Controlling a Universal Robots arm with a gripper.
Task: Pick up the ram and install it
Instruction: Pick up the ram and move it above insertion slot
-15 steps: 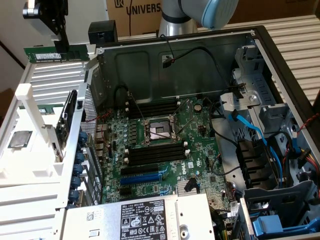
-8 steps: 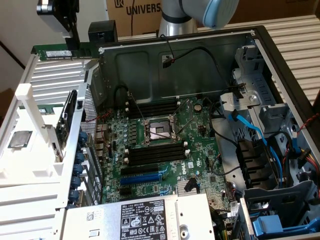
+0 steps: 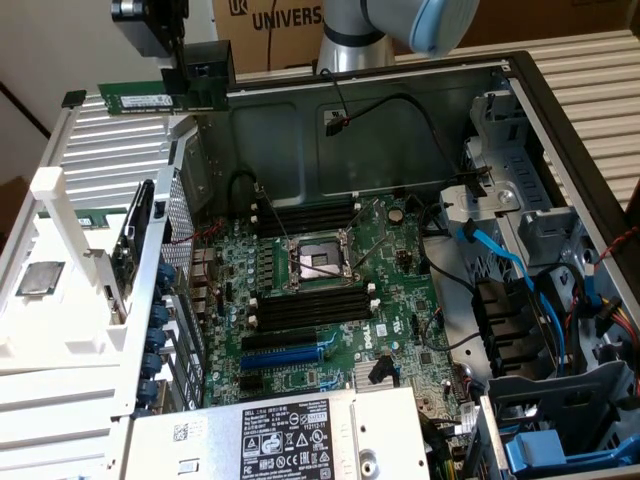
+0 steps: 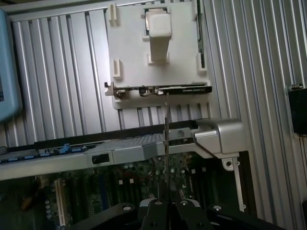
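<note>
The pick-up looks done and the installing does not. The open computer case (image 3: 560,90) takes up most of the exterior view, with the green motherboard (image 3: 330,290) at its centre. The long black memory slots (image 3: 305,215) above and below the processor socket look empty. In the upper left of the exterior view, above the case's edge, the tool (image 3: 192,92) is clenched near the middle of the ram (image 3: 140,100), which juts level to both sides. The wrist view shows the ram (image 4: 166,139) edge-on, running out from the tool (image 4: 166,207) over the case rim. The case lies on a ribbed pale metal tabletop (image 3: 590,60) beside a white holder tray (image 3: 60,300). A cardboard box (image 3: 280,20) stands behind.
</note>
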